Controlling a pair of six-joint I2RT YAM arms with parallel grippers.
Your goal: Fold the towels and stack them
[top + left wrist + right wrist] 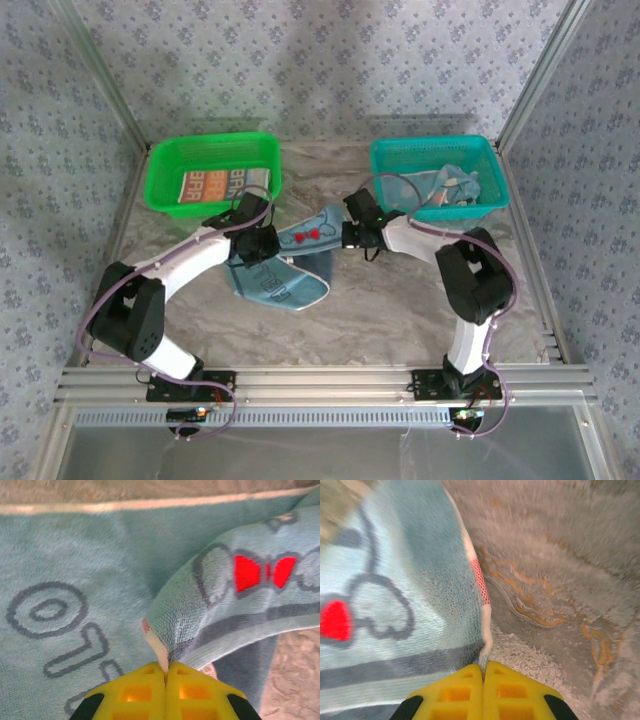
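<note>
Mid marbled tabletop (400,310), nearer than green basket (215,140) and teal basket (430,142): cartoon-face towel (285,285), half lifted over itself. Left jaws clamped on a corner, right jaws clamped on the piped hem. Lift both corners up high, so the towel hangs open between the grippers. Soft looped terry, floppy; cream piping (125,504); red bow (245,572).

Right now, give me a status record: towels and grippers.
cartoon-face towel: on table, part-folded over itself
left gripper: shut on its corner
right gripper: shut on its edge
striped towel: folded, in green basket
light blue towel: crumpled, in teal basket
</note>
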